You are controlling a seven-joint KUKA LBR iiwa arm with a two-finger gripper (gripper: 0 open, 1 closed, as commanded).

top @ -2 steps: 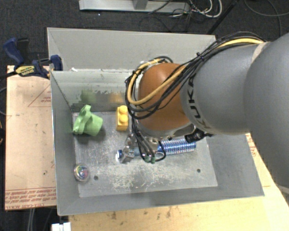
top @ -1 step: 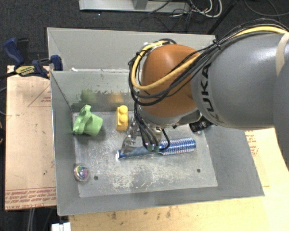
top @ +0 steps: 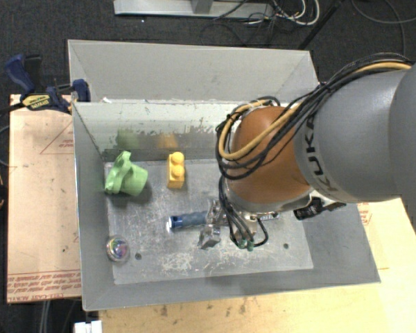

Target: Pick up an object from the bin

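Down near bin centre, claw sits at rt end of blue tube; grip state can't tell.

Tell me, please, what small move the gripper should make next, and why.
Probably a short shift toward the view's left, to centre on the small blue cylinder. The gripper sits low at that cylinder's right end, not over its middle. The yellow plastic block lies apart, so it should not interfere.

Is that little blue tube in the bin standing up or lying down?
Lying down: the blue tube stretches lengthwise across the floor of the bin, its right end by the hand.
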